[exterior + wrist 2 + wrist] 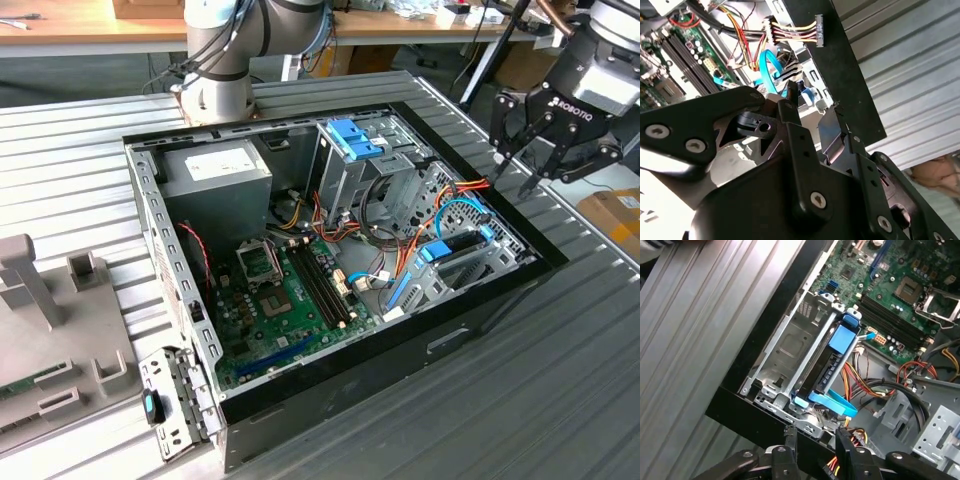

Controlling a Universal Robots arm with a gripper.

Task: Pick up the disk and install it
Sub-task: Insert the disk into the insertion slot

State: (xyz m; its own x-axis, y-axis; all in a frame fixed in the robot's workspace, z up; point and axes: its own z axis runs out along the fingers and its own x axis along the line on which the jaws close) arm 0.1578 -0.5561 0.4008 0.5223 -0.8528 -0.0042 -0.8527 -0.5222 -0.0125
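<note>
The disk (pixel 840 340) stands on edge in a slot of the metal drive cage (pixel 790 350) at one corner of the open computer case; its blue frame and dark side show. In the exterior view the disk (pixel 455 246) sits near the case's right wall. My gripper (pixel 520 165) hangs above the ribbed table just past that wall, higher than the disk and apart from it. In both wrist views my gripper (pixel 816 437) (pixel 815 112) is open, with nothing between its black fingers (pixel 790 442).
The open case (pixel 400 370) holds a green motherboard (pixel 290 300), a grey power supply box (pixel 218 170), a taller cage with a blue latch (pixel 352 140) and loose cables (pixel 440 200). The arm's base (pixel 215 70) stands behind. A grey fixture (pixel 50 330) lies on the exterior view's left.
</note>
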